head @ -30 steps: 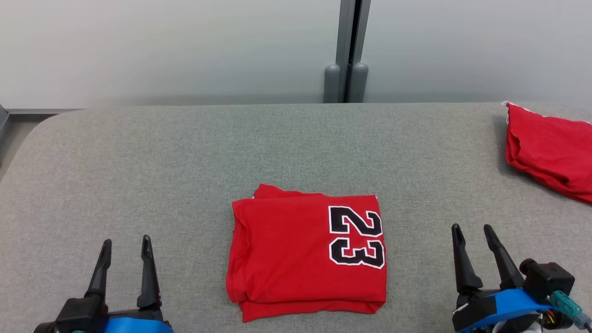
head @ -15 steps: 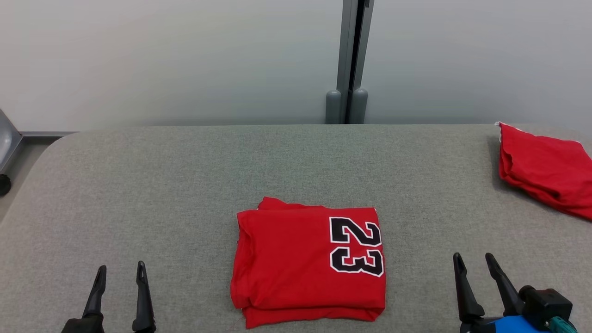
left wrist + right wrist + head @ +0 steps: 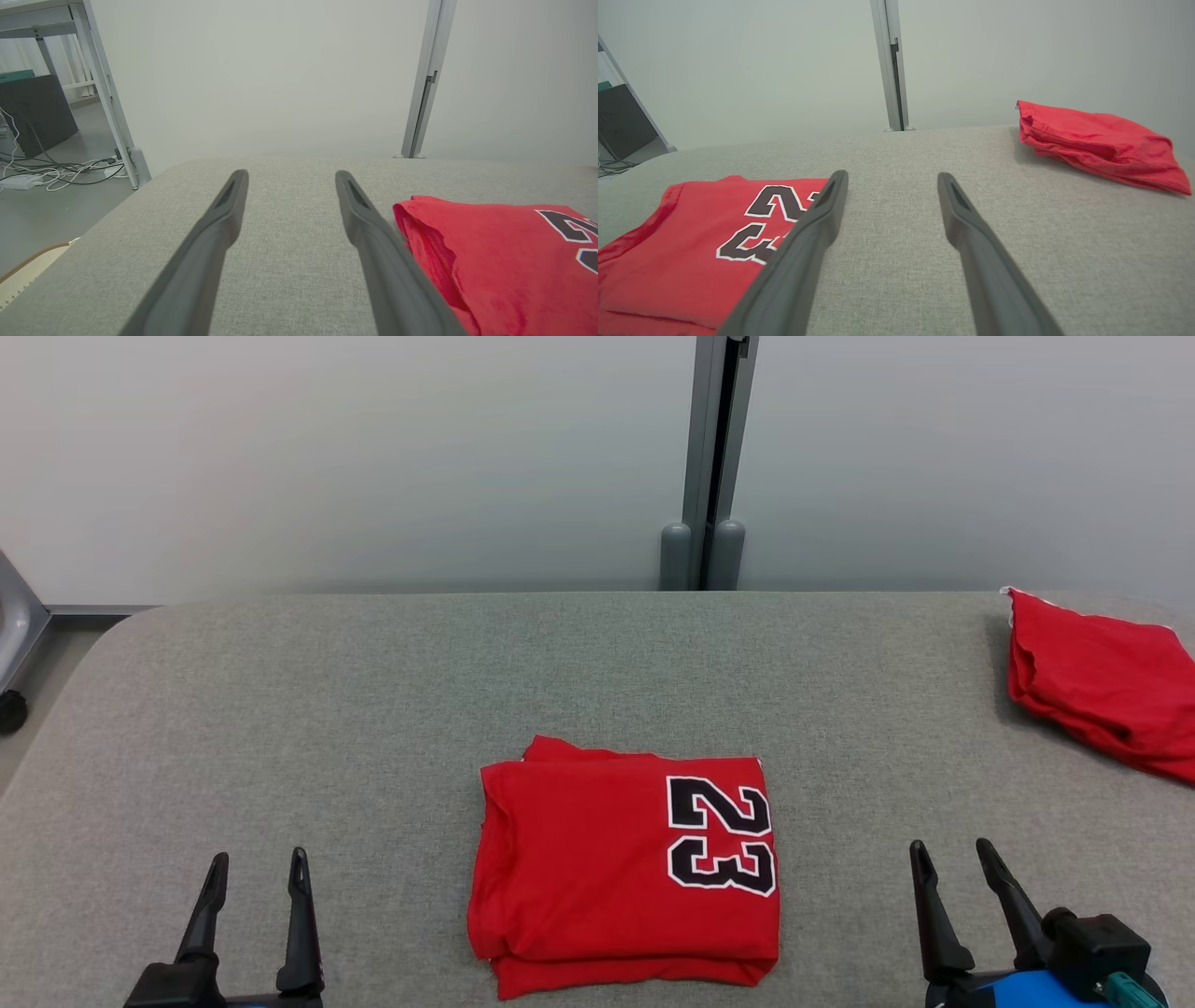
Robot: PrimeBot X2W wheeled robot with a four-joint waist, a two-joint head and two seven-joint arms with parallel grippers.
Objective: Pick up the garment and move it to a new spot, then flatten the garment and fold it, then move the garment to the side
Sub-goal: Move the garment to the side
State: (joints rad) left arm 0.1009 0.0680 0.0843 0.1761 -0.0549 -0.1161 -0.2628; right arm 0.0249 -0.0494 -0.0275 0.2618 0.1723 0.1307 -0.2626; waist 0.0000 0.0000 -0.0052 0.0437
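A red garment (image 3: 597, 868) with a black "23" lies folded into a neat rectangle in the middle of the grey padded table (image 3: 373, 691). My left gripper (image 3: 259, 861) hovers open at the lower left, well apart from the garment. At the lower right my right gripper (image 3: 950, 852) is open too, with nothing between its fingers. In the left wrist view the garment (image 3: 504, 256) lies just right of my left gripper (image 3: 290, 175). The right wrist view has the garment (image 3: 691, 233) to the left of my right gripper (image 3: 892, 176).
A second folded red cloth (image 3: 1102, 681) lies at the table's far right edge, also in the right wrist view as a red cloth (image 3: 1097, 140). A grey wall with a metal post (image 3: 714, 457) stands behind. A shelf leg (image 3: 112, 93) and cables (image 3: 56, 170) are off the table's left end.
The head camera has tilted up, so the whole scene sits lower in the picture. Both grippers stay open and apart from the garment, which has not moved.
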